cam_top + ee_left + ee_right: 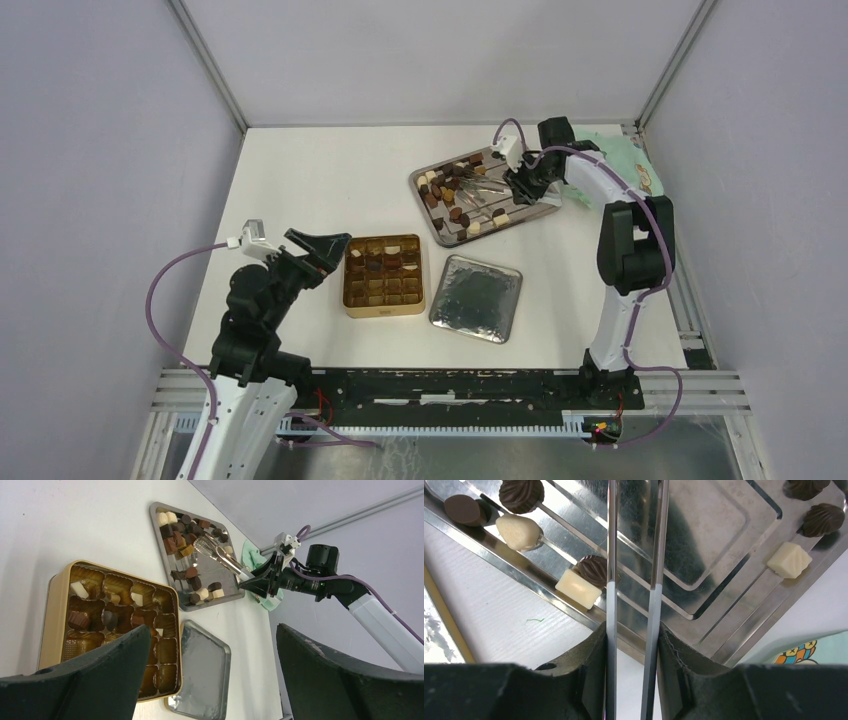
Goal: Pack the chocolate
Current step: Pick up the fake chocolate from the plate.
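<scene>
Fingers (pixel 574 680) of the right gripper (pixel 631 632) were pinched narrow on the handle end of the silver tongs (pixel 611 540), one black pad against each arm. The two arms ran side by side out over the steel tray (pixel 704 535). From above, the tongs lay slantwise across the tray's middle with their tips in among the chocolate (pixel 450 190).

Most of the pieces, dark, light brown and cream-white, were scattered over the far and left parts of that tray at the back right of the white table (pixel 320 170). A white block (pixel 579 587) and a ridged dark piece (pixel 594 570) lay touching each other along the rim, just left of the tongs' left arm. Another white block (pixel 789 560) sat well to the right.

A handful of pieces already sat in the far compartments of the gold gridded tin (pixel 383 308). Its silver lid (pixel 476 297) lay flat just beside it on the right, in front of the tray.

Over by the tin's left side the left gripper (pixel 325 250) hung with its fingers spread wide, holding nothing. A green printed sheet (pixel 625 160) lay behind the right arm in the far corner.
</scene>
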Robot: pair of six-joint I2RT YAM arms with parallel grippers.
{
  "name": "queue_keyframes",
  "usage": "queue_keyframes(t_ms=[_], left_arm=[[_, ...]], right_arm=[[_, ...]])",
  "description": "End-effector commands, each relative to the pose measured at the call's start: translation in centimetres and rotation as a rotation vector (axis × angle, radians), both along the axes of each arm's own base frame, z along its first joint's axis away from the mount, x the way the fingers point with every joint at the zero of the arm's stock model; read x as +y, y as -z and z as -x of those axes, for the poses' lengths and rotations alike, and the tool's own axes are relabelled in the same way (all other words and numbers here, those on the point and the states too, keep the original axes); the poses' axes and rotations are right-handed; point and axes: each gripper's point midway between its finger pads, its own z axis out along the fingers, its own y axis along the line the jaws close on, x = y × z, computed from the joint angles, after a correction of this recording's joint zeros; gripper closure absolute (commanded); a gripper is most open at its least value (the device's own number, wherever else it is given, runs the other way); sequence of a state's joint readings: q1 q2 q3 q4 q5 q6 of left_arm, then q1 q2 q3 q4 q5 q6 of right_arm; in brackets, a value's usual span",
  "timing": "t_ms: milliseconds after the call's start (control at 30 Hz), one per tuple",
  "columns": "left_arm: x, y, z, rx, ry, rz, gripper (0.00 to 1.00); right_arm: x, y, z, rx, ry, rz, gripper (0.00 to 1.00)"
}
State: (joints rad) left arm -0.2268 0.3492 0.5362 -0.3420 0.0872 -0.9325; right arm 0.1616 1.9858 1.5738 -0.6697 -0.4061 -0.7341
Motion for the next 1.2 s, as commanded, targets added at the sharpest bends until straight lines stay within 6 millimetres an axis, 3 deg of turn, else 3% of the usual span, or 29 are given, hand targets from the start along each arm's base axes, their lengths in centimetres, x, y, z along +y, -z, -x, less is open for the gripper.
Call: queue_keyframes(t_ms=[0, 233, 567, 733, 900, 1167], left_arm=[[-0.2, -0.6, -0.2, -0.007, -0.004, 0.036, 0.0], [-0.2, -0.5, -0.3, -0.003, -0.003, 0.035, 0.0], [-0.3, 0.1, -0.5, 0.016, -0.001, 0.027, 0.01], [-0.2, 1.2, -0.8, 0.067, -0.002, -0.005, 0.02], [1.3, 2.8, -1.6, 0.216, -0.049, -0.174, 0.06], [1.7, 6.4, -4.6, 0.436, 0.084, -0.503, 0.14]], right_arm=[[1.2, -1.7, -1.6, -0.05, -0.01, -0.026, 0.6], [1.6, -1.4, -1.7, -0.036, -0.018, -0.031, 0.66], [0.7, -2.9, -0.8, -0.082, -0.006, -0.02, 1.0], [-0.3, -3.8, 0.5, -0.102, 0.007, -0.036, 1.0], [-0.8, -4.6, 2.0, -0.115, 0.014, -0.06, 1.0], [0.9, -7.8, 5.5, -0.154, -0.082, -0.167, 1.0]])
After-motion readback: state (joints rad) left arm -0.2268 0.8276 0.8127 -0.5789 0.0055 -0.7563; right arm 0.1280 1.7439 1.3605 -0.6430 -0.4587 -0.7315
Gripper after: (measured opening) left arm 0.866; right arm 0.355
